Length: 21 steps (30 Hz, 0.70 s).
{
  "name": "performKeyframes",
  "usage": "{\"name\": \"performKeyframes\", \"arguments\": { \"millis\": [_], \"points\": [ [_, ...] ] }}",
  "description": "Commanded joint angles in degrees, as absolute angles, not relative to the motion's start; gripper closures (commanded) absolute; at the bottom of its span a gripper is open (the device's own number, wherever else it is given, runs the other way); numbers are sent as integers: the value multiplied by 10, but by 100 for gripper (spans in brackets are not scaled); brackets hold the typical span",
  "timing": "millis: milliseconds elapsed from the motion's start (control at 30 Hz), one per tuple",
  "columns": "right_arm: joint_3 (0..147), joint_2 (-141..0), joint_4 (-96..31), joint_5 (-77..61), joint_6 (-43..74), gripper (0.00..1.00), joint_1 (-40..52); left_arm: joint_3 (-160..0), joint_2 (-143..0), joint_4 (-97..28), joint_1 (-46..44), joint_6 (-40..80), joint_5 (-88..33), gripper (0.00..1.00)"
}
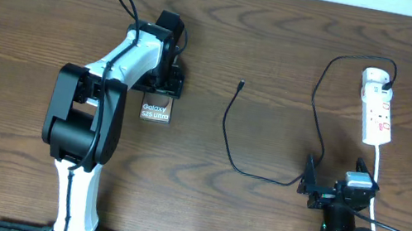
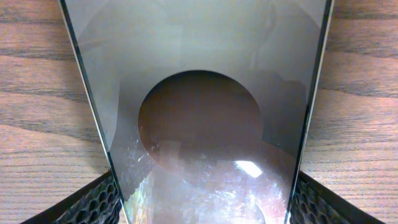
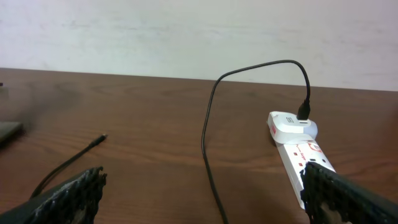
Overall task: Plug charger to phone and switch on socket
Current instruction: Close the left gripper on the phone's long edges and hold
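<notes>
The phone (image 1: 155,111) screen reads "Galaxy S25 Ultra" in white lettering.

Dark wood table (image 1: 255,224), pale wall (image 3: 155,31) bkgd

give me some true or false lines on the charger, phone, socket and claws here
1. The charger is plugged into the phone. False: its tip lies loose on the table, apart from the phone.
2. The phone sits between the fingers of the left claw. True.
3. The right claw grips the charger. False: it is open and holds nothing.
4. The charger's other end is plugged in at the end of the socket. True.
</notes>
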<state>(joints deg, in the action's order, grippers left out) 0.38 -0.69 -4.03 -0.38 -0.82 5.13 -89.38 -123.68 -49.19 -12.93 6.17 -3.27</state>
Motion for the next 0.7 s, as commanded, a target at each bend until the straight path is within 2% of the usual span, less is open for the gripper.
{"name": "performKeyframes", "arguments": {
  "millis": [0, 200, 333, 667],
  "points": [
    [3, -4, -43, -5, -9, 1, 57, -882, -1245, -494, -130, 58, -23, 28],
    [3, -4, -43, -5, -9, 1, 57, -882, -1245, -494, -130, 58, -23, 31],
    [3, -4, -43, -5, -9, 1, 57, -882, -1245, -494, -130, 58, -23, 38],
    [3, -4, -43, -5, -9, 1, 57, -898, -1235, -505, -130, 58, -23, 39]
  ]
}}
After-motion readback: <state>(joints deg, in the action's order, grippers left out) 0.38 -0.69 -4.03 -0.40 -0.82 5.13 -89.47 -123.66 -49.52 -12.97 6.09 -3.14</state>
